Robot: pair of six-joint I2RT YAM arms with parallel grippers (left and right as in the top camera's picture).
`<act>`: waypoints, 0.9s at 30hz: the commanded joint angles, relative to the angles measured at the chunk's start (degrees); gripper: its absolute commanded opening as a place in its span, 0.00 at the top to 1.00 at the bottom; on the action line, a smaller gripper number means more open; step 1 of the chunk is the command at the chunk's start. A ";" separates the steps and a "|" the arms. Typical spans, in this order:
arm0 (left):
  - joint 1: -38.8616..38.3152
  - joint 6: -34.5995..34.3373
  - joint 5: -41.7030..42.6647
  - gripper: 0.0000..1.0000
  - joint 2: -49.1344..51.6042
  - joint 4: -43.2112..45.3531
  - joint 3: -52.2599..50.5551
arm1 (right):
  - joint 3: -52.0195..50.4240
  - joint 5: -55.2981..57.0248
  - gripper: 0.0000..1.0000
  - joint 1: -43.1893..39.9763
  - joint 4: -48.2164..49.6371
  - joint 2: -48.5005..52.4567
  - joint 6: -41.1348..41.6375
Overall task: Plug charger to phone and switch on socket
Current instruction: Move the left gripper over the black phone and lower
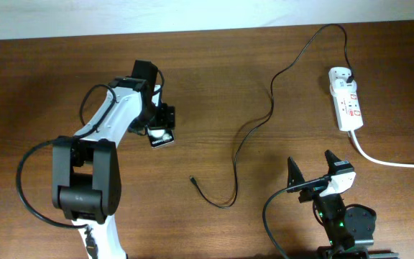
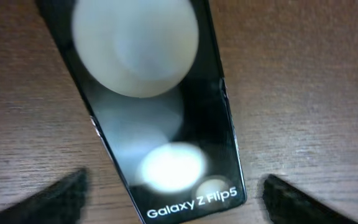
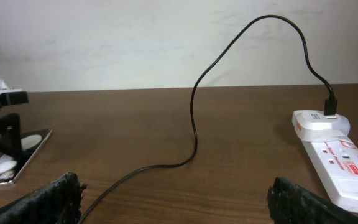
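Left wrist only: "Galaxy Z Flip5" on phone point(image 2: 160, 124); left end effector point(image 2: 176, 198), right end effector point(image 3: 176, 196) both wide.

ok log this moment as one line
left claw: open, astride phone | right claw: open, empty | charger: plugged into socket, tip loose on table

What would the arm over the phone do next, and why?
Probably close the left fingers on the phone: they straddle it, open, not touching. The charger tip lies loose on the table and its plug already sits in the socket, so holding the phone steady seems the first step.
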 commanded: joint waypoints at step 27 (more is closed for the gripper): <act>0.31 -7.74 -6.43 0.00 4.48 3.17 0.70 | -0.26 0.15 0.01 0.42 -0.42 -0.22 0.02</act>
